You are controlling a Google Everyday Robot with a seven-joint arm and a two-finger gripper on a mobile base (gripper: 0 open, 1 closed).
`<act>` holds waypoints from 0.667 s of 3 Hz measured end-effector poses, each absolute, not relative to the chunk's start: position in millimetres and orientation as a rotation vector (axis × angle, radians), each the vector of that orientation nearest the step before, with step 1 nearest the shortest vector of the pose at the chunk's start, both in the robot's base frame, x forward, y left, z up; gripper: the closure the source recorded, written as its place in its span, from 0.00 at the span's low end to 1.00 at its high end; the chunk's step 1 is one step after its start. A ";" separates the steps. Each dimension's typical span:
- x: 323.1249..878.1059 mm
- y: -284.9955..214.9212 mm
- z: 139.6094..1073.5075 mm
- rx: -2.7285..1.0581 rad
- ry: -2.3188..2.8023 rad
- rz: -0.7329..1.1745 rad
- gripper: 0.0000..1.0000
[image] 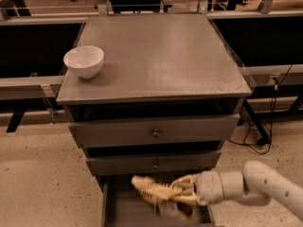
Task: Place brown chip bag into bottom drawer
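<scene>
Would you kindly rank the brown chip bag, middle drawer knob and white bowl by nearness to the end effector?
End effector over bottom drawer:
1. brown chip bag, in its grip
2. middle drawer knob, just above
3. white bowl, cabinet top left

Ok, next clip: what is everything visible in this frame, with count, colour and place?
white bowl: one, white, left side of the cabinet top.
cabinet: one, grey-brown, centre of view.
upper drawers: two, grey-brown, round knobs, under the top.
bottom drawer: one, grey-brown, pulled open at the lower edge.
brown chip bag: one, cream-tan end showing, over the open bottom drawer.
cables: several, black, floor at right.
gripper: one, cream fingers closed on the bag above the bottom drawer.
arm: one, white, entering from lower right.
</scene>
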State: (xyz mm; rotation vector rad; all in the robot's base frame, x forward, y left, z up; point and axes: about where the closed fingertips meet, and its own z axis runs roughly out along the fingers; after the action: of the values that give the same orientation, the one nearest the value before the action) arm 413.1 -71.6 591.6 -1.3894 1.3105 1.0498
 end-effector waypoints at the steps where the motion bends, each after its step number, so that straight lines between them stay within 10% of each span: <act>1: 366.7 -76.0 511.1 -1.322 1.420 1.168 1.00; 2: 353.0 -74.5 470.2 -1.277 1.451 1.229 1.00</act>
State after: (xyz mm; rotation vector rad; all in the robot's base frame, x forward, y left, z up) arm 353.0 -74.5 470.2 -1.2770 1.4506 1.2286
